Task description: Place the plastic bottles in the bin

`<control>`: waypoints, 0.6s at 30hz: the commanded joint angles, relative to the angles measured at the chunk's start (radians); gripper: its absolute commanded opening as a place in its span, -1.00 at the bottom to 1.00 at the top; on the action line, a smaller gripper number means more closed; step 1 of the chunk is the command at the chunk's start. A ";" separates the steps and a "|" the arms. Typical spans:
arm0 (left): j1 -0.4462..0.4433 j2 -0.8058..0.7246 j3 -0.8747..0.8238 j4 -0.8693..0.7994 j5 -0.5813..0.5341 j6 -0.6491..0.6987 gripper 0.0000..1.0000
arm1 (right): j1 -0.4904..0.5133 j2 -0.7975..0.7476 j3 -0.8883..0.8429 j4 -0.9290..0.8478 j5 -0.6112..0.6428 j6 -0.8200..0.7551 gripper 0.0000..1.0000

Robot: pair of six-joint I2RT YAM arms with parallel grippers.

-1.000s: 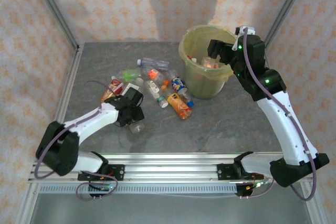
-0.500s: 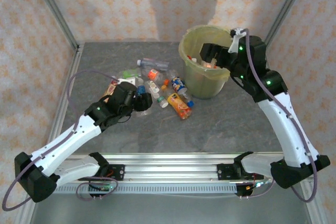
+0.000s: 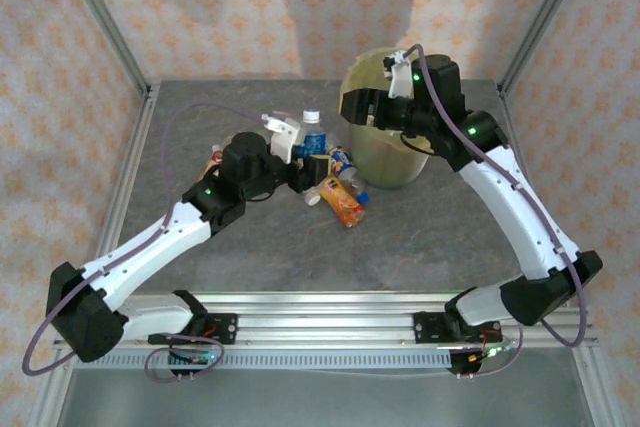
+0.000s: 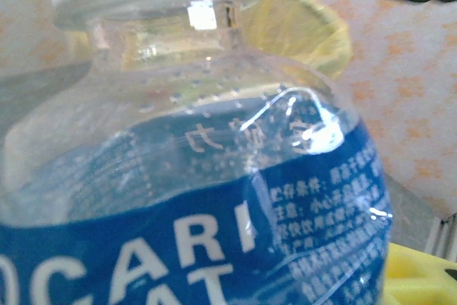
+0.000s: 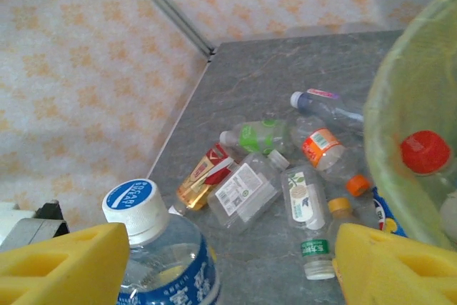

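The left gripper [image 3: 297, 154] clamps a blue-labelled bottle [image 3: 313, 135] aloft just left of the bin [image 3: 392, 167], yet the empty, wide-jawed right gripper [image 3: 358, 107] hangs at that rim, so they could clash and drop it short.

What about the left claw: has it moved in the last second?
Yes. The left gripper, shut on a blue-labelled bottle, has swung farther out and rightward, closer to the bin.

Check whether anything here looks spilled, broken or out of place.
Nothing spilled; crushed bottles lie strewn on their sides left of the bin, and one blue-labelled bottle stands upright off the table, gripped by the left claw.
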 commanded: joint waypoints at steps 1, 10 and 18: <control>-0.004 0.030 0.072 0.097 0.115 0.062 0.21 | 0.012 0.012 0.041 0.042 -0.091 -0.004 0.43; -0.004 0.096 0.148 0.120 0.167 0.080 0.21 | 0.020 0.023 0.039 0.072 -0.141 0.005 0.29; -0.004 0.133 0.189 0.107 0.229 0.087 0.21 | 0.034 0.044 0.056 0.079 -0.169 -0.004 0.19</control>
